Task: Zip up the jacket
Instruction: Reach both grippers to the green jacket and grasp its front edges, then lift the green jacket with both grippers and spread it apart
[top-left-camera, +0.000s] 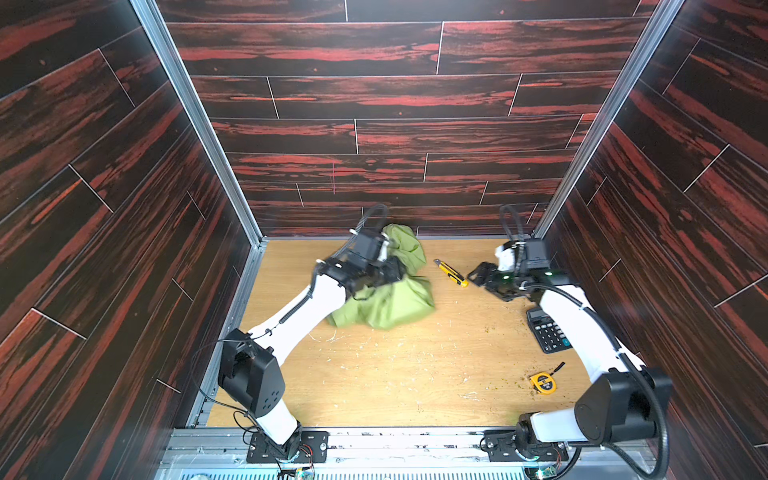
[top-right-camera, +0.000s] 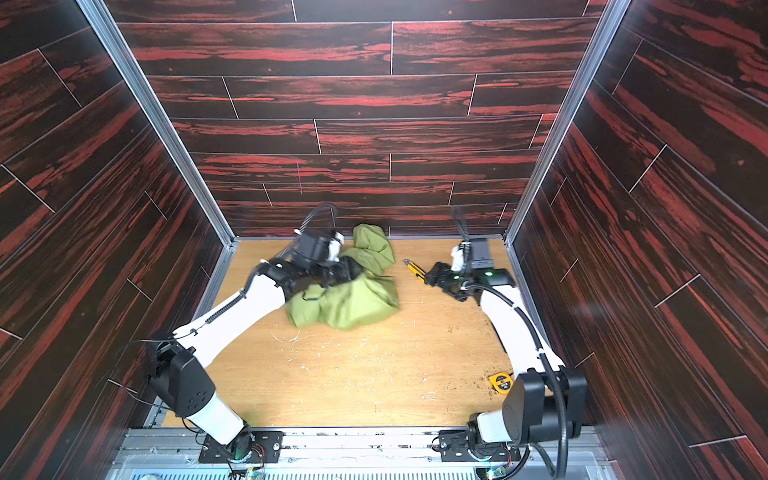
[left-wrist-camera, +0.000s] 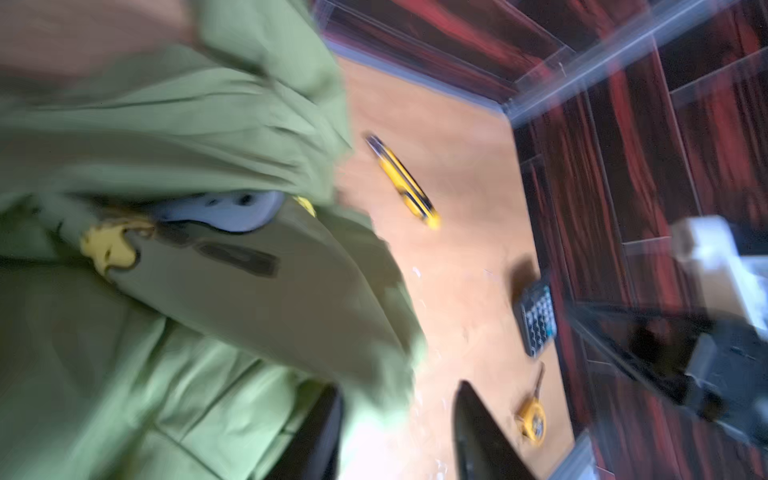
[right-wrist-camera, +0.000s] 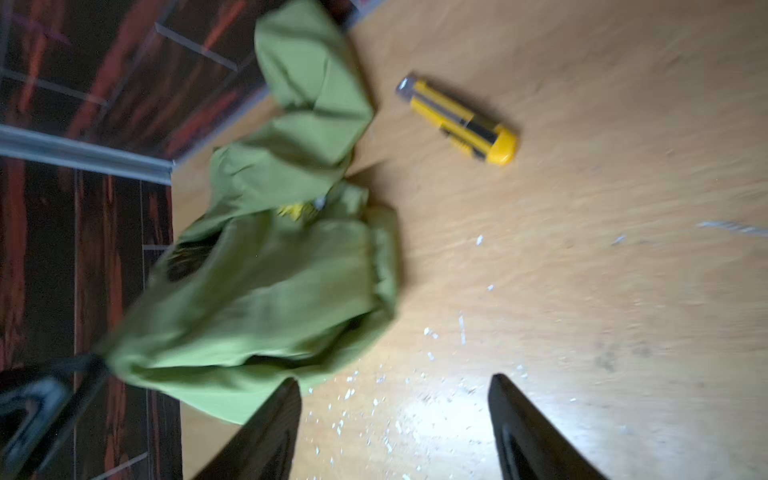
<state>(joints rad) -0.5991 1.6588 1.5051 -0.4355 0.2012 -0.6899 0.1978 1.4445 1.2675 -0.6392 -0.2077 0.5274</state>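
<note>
Just beside the knife (top-left-camera: 451, 273): the jacket (top-left-camera: 386, 299) lies in a crumpled green heap on the counter (top-left-camera: 415, 374), on the left arm's side of the knife.
Jacket's front: folded in on itself and no zipper line shows, so it probably has to be spread flat before any zipping.
Left gripper (left-wrist-camera: 397, 386): across the jacket from the knife, raised over the cloth. The jaws are partly apart with bare counter between them and hold nothing. One finger (left-wrist-camera: 324, 432) is at the jacket's edge, likely having just let go of a fold.
Right gripper (right-wrist-camera: 395, 378): on the knife's other side, clear of the jacket, jaws wide and empty. It seems to be waiting for an edge to take.
Writing on the jacket: dark lettering (left-wrist-camera: 237, 257) beside a yellow patch (left-wrist-camera: 108, 249), too smeared to read.
Other labels: the calculator (top-left-camera: 547, 330) and tape measure (top-left-camera: 542, 382), well away from the knife on the right arm's side, are too small to read.
</note>
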